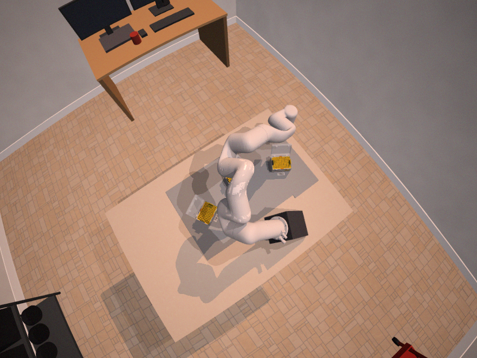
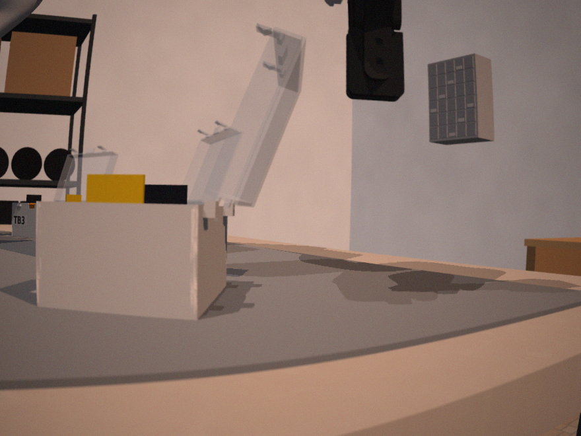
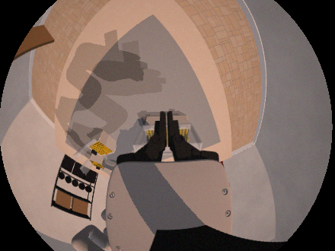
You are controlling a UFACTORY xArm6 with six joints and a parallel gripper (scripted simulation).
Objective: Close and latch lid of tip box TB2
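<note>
Closed tight on nothing, the gripper (image 3: 167, 125) points its two dark fingers straight down at a tip box (image 3: 186, 133) whose yellow tip grid shows on either side of them; in the exterior view the gripper (image 2: 374, 70) hangs high, up and to the right of the nearest lid's top edge, touching nothing. From above, that far box (image 1: 280, 163) stands near the far corner of the grey bench mat (image 1: 304, 177), its yellow insert filling the tray and its clear lid raised at the back; the sticker on its front wall is too small to read, so whether this is TB2 cannot be told. A second box (image 1: 206, 212) with a yellow insert sits close to the arm's (image 1: 238, 192) lower link, its lid open, and a third is mostly hidden under the arm. In the exterior view the nearest box (image 2: 117, 257) is a white tray holding a yellow insert (image 2: 115, 187), its clear lid (image 2: 263, 121) tilted back and open. Behind it at the left edge a small box marked TB3 (image 2: 22, 222) stands on the mat. The arm's black base block (image 1: 294, 223) sits on the bench beside the mat.
</note>
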